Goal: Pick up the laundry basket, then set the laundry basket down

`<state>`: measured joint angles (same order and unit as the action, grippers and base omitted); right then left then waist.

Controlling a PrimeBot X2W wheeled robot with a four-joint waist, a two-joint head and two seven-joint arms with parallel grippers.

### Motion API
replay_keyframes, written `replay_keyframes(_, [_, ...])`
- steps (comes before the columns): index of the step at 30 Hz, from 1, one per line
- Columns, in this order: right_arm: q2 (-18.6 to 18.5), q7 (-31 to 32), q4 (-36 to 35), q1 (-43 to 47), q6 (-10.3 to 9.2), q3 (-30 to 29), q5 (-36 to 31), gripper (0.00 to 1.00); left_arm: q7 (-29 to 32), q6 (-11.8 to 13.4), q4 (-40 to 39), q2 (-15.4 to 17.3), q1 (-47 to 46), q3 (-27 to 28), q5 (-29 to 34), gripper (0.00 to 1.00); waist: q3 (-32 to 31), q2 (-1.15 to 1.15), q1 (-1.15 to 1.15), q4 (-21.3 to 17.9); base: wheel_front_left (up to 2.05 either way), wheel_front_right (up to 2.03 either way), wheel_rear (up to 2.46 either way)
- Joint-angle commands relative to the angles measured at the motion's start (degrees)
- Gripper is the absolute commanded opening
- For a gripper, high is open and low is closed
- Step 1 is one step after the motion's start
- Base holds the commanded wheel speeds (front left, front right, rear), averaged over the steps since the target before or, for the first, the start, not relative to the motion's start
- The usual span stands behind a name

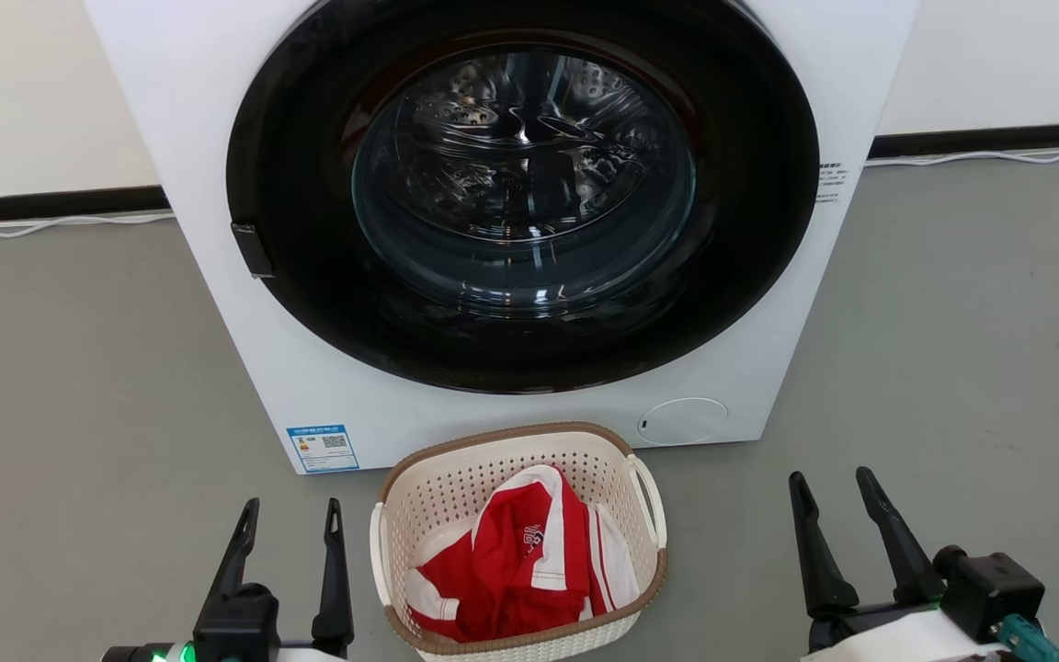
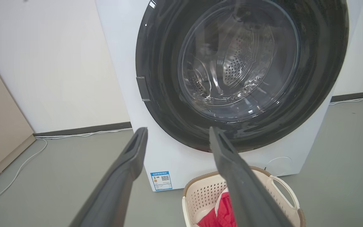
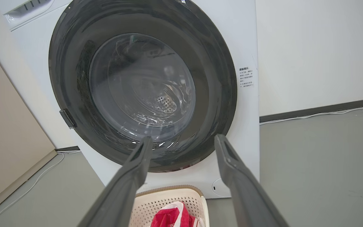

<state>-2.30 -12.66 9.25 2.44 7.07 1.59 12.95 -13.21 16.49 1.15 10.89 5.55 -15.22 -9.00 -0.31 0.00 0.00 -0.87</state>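
Both pairs of jaws stand spread, empty: left gripper (image 1: 293,507) and right gripper (image 1: 830,476) flank the laundry basket (image 1: 456,485) on the floor (image 1: 79,368) before the washing machine (image 1: 208,110). I judge uneven lifting could tip it, spilling the red shirt (image 1: 511,565).

Bright even light, glare on the washer door glass (image 1: 522,175), wide-angle bending in wrist views
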Motion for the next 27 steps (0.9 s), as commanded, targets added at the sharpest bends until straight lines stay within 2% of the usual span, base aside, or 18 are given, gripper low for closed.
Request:
replay_keyframes(1, [-0.55,-1.48,-2.04,-1.28,0.4,1.46,-2.33,1.0,-0.93,0.76,-2.15,0.5,-1.14,1.37,2.33,1.0,0.0,0.0,0.0,-0.02,0.0,0.0,0.0])
replay_keyframes(7, [-0.57,-2.32,-2.35,-1.19,0.42,1.79,-5.58,1.0,-1.77,1.17,-2.72,0.37,-0.77,1.17,5.67,1.0,-0.06,0.0,0.0,-0.06,0.0,0.0,0.0])
replay_keyframes(27, [-0.58,-2.34,-2.18,-1.33,0.42,1.55,-5.37,1.0,-1.79,-1.48,-1.58,-1.44,-0.74,3.84,5.91,1.0,0.36,0.0,0.0,-0.12,0.0,0.0,0.0])
